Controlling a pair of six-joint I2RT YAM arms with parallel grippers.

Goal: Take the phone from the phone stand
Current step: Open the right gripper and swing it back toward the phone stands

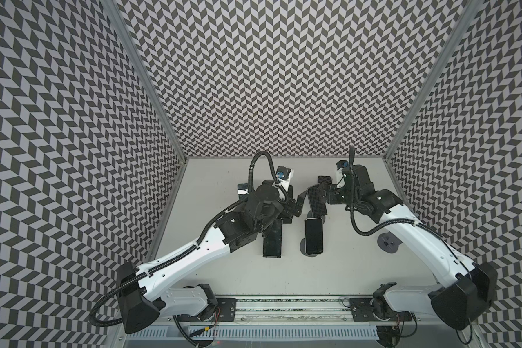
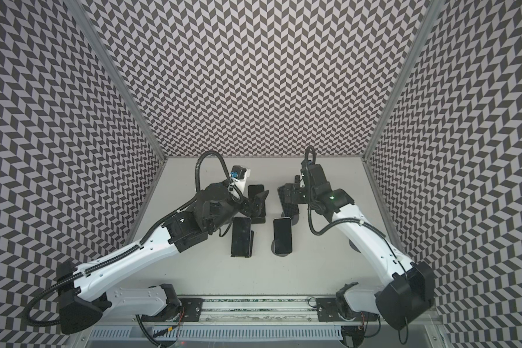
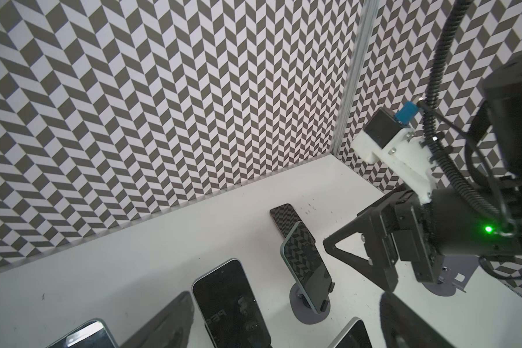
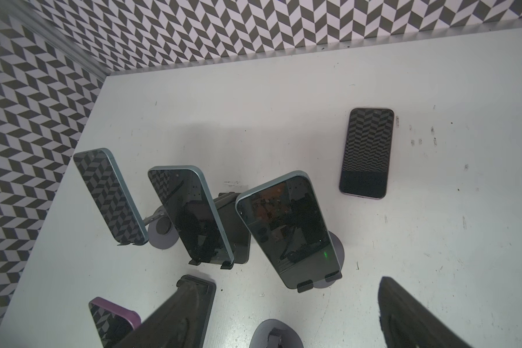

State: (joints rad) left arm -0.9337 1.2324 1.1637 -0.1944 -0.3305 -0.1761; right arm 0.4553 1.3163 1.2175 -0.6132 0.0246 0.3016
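Right pincer [image 1: 317, 195] nearer, open and empty. Phone [image 1: 314, 236] on phone stand [image 4: 338, 245] just ahead, long axis running away from it.

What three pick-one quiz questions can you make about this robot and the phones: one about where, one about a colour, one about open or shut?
1. Where is the flat phone? A in a gripper; B on the table; C on a stand.
2. What colour is the little light? A red; B green; C blue.
3. How is the right gripper? A open; B shut on a phone; C shut on a stand.
Answers: 1 B, it lies on the bare tabletop. 2 B, it glows green. 3 A, its jaws stand wide apart, clamping nothing.
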